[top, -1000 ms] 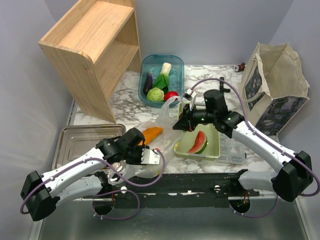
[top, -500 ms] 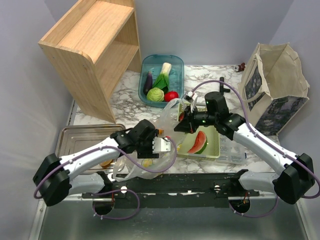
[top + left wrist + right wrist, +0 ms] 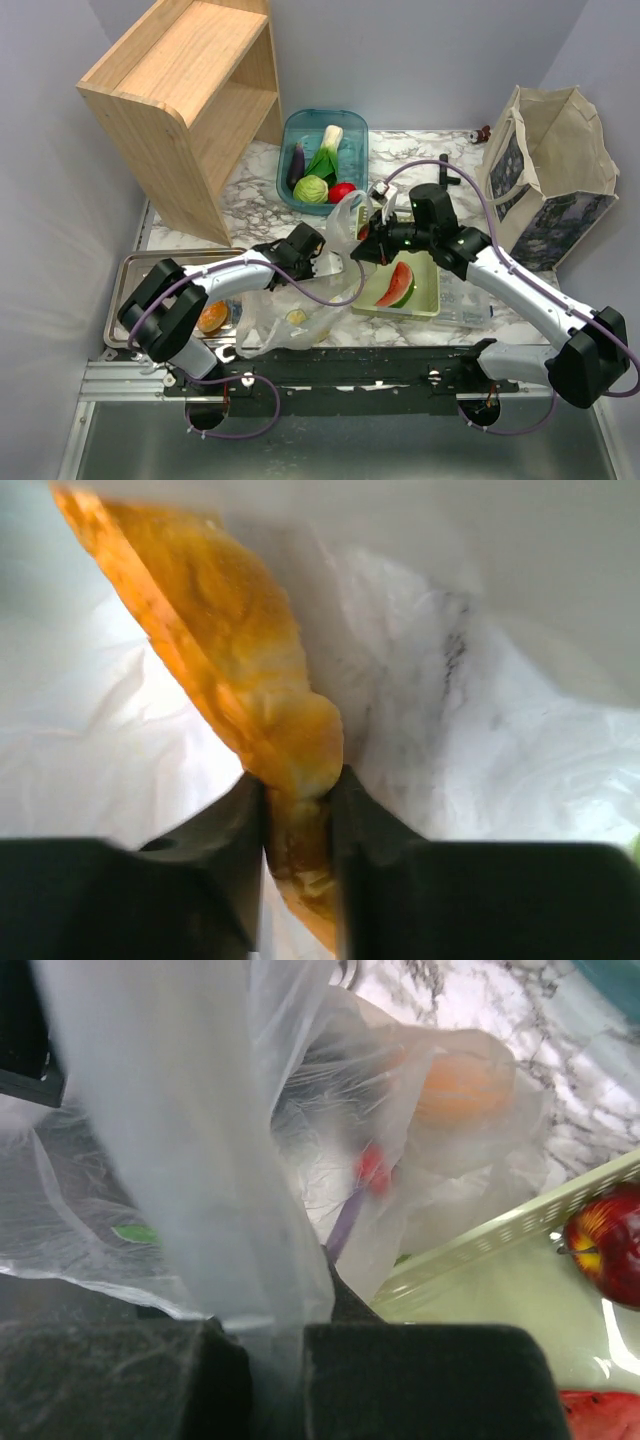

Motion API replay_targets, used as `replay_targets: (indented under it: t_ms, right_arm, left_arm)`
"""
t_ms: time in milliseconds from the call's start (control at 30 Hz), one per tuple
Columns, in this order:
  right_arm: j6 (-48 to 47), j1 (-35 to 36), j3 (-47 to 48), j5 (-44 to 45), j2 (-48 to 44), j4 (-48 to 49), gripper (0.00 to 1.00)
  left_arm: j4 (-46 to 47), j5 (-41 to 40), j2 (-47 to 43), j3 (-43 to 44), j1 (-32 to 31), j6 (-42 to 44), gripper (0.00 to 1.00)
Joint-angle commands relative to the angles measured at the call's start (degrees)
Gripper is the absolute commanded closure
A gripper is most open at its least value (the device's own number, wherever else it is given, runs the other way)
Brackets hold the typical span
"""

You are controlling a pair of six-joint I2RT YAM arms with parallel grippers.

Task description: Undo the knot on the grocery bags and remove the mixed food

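A translucent whitish grocery bag (image 3: 285,318) lies open between the arms. My right gripper (image 3: 362,248) is shut on a raised strip of the bag (image 3: 190,1160), as the right wrist view (image 3: 275,1330) shows. My left gripper (image 3: 322,262) reaches into the bag and, in the left wrist view, is closing (image 3: 297,785) on a long golden-brown bread. A watermelon wedge (image 3: 398,285) and a dark red apple (image 3: 610,1255) lie in the green basket (image 3: 428,300). Eggplant (image 3: 296,164), leafy vegetable (image 3: 326,150), cabbage (image 3: 311,189) and tomato (image 3: 343,191) are in the teal bin (image 3: 352,125).
A metal tray (image 3: 160,275) at the front left holds an orange-brown roll (image 3: 213,317). A wooden shelf unit (image 3: 180,100) stands at the back left and a canvas tote (image 3: 550,170) at the right. Something small and yellow (image 3: 296,317) shows through the bag.
My left arm has moved forward and down into the bag and is closing on the bread. The right gripper keeps its hold and has barely moved.
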Motion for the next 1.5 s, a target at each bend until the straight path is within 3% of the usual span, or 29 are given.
replay_targets:
  t_ms: [0, 100, 200, 333, 467, 600, 767, 867, 1000, 1200, 1300, 1400, 1467]
  right_arm:
    - [-0.66, -0.05, 0.11, 2.89, -0.61, -1.24, 0.99]
    - [0.22, -0.14, 0.58, 5.38, -0.24, -0.31, 0.99]
    - [1.04, -0.38, 1.61, 9.34, 0.59, 0.7, 0.99]
    - [1.25, -0.58, 2.6, 13.52, 1.32, 1.46, 0.99]
    - [0.55, -0.63, 2.34, 16.4, 0.68, 1.11, 0.99]
    - [0.4, -1.18, 1.19, 20.99, -0.86, 0.05, 0.99]
    - [0.47, -1.28, 1.2, 18.48, -1.15, 0.36, 0.99]
    - [0.93, -1.28, 2.05, 14.35, 0.08, 0.9, 0.99]
    - [2.1, -1.28, 3.87, 7.59, 1.66, 1.7, 0.99]
    - [-0.01, -1.28, 6.52, 6.96, 2.42, 1.01, 0.98]
    - [-1.85, -1.3, 8.05, 6.6, 2.18, 0.03, 0.85]
    - [-3.73, -1.28, 9.65, 5.42, 1.49, -1.71, 0.49]
    - [-5.08, -1.28, 10.81, 4.76, 0.9, -3.23, 0.31]
  left_arm:
    - [-7.44, 5.51, -2.38, 1.72, 2.39, -2.01, 0.88]
    - [-14.54, 15.07, -8.96, 4.22, 2.16, -0.82, 0.99]
    - [-25.19, 22.61, -12.82, 8.35, 1.33, 1.4, 1.0]
    - [-33.63, 22.47, -15.16, 11.33, 0.28, 1.83, 1.0]
    - [-33.65, 20.47, -23.31, 6.76, 1.17, 1.06, 1.0]
    - [-32.6, 24.95, -35.64, -1.24, 3.32, 4.28, 1.0]
    - [-23.1, 29.87, -48.98, -7.0, 3.64, 4.92, 1.0]
    - [-19.43, 36.23, -46.93, -2.4, 3.38, 1.21, 1.0]
    - [-16.89, 40.24, -37.68, 7.59, 2.48, -5.17, 1.0]
    - [-18.56, 43.74, -27.85, 21.85, 2.48, -12.84, 1.0]
    - [-18.2, 44.77, -27.0, 24.21, 2.85, -15.94, 1.0]
    - [-18.45, 46.78, -27.77, 25.28, 3.88, -17.6, 1.0]
    - [-20.29, 49.33, -27.82, 27.09, 5.38, -18.22, 1.0]
